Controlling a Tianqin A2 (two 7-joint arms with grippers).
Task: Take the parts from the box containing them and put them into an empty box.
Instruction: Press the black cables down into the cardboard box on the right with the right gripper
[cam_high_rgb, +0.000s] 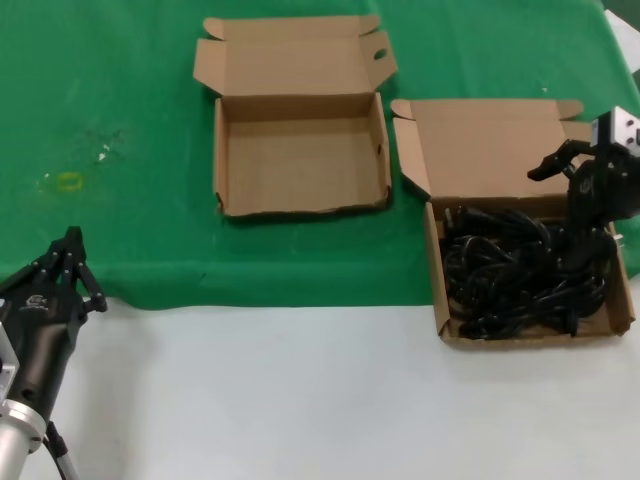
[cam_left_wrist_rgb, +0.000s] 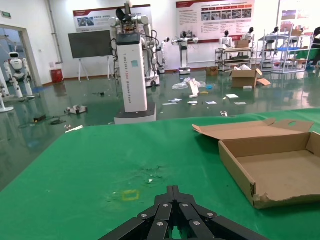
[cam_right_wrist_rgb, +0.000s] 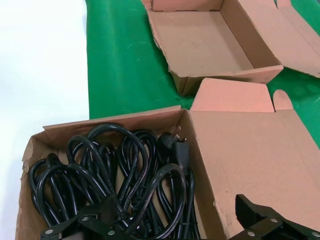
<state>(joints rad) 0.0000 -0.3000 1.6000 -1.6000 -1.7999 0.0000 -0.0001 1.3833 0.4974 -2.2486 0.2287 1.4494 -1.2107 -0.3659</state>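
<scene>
The parts, black cords (cam_high_rgb: 510, 270) with plugs, lie in a tangled heap in the tall-flapped cardboard box (cam_high_rgb: 490, 140) at the right. My right gripper (cam_high_rgb: 570, 205) is open and low over that box's far right side. In the right wrist view one finger (cam_right_wrist_rgb: 95, 217) sits among the cords (cam_right_wrist_rgb: 125, 170) and the other (cam_right_wrist_rgb: 252, 212) is over the lid flap (cam_right_wrist_rgb: 250, 150); it holds nothing. The empty box (cam_high_rgb: 300, 160) with the short wide flap stands to the left and farther back; it also shows in the right wrist view (cam_right_wrist_rgb: 200, 45) and the left wrist view (cam_left_wrist_rgb: 280, 170). My left gripper (cam_high_rgb: 72, 238) is shut and empty at the near left.
A green mat (cam_high_rgb: 130, 100) covers the far part of the table; the near part is bare white (cam_high_rgb: 300, 400). A small yellow mark (cam_high_rgb: 70, 181) is on the mat at the left. The mat's near edge runs under the cord box.
</scene>
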